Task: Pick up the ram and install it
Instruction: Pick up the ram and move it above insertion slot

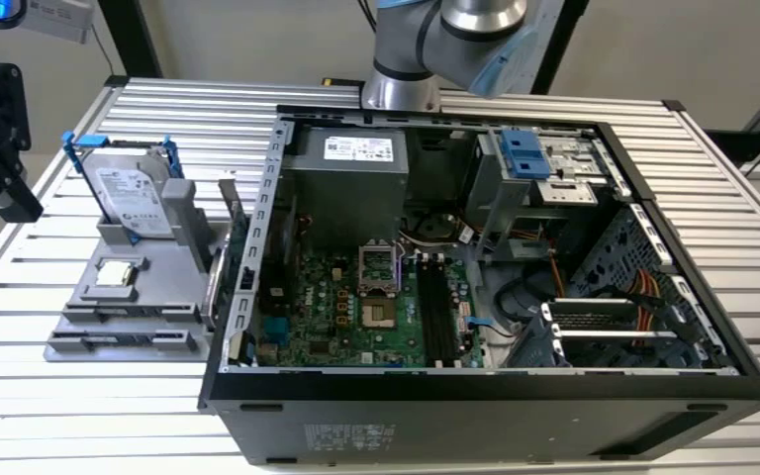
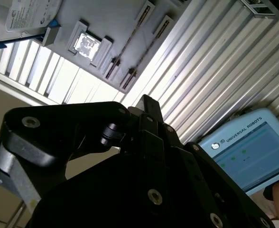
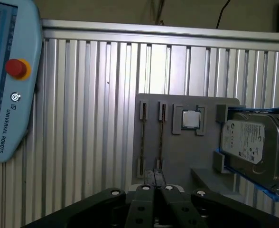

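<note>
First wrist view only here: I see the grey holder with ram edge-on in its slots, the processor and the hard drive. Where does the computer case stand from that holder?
Observer: In the exterior view the open computer case stands right beside the grey holder, on the exterior view's right of it.
Operator: Are its memory slots free?
Observer: The long black memory slots beside the processor socket look empty.
Operator: And the pincer?
Observer: The pincer hangs near the exterior view's left edge, apart from the holder.
</note>
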Robot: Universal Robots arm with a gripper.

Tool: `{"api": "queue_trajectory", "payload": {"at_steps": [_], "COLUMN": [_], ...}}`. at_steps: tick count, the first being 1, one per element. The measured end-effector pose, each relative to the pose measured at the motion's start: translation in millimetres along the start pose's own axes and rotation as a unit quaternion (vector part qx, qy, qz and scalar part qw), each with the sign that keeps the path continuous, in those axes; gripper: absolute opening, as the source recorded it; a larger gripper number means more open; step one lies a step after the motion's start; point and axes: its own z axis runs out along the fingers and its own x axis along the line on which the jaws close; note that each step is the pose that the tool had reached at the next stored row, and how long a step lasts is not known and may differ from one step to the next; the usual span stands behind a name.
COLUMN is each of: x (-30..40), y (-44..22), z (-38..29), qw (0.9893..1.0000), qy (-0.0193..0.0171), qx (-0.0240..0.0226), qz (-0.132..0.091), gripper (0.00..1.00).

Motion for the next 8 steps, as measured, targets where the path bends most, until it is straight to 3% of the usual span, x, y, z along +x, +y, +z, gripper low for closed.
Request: {"api": "queue_trajectory", "payload": {"at_steps": [1, 2, 8], "x": [0.0, 0.0, 0.0], "y": [0.0, 0.0, 0.0], "z": [0.0, 0.0, 0.0], "qw": [1.0, 1.0, 1.0], "qy": [0.0, 0.0, 0.0], "qx": [0.0, 0.0, 0.0], "qz": [0.0, 0.0, 0.0], "gripper": [0.0, 1.0, 1.0]}}
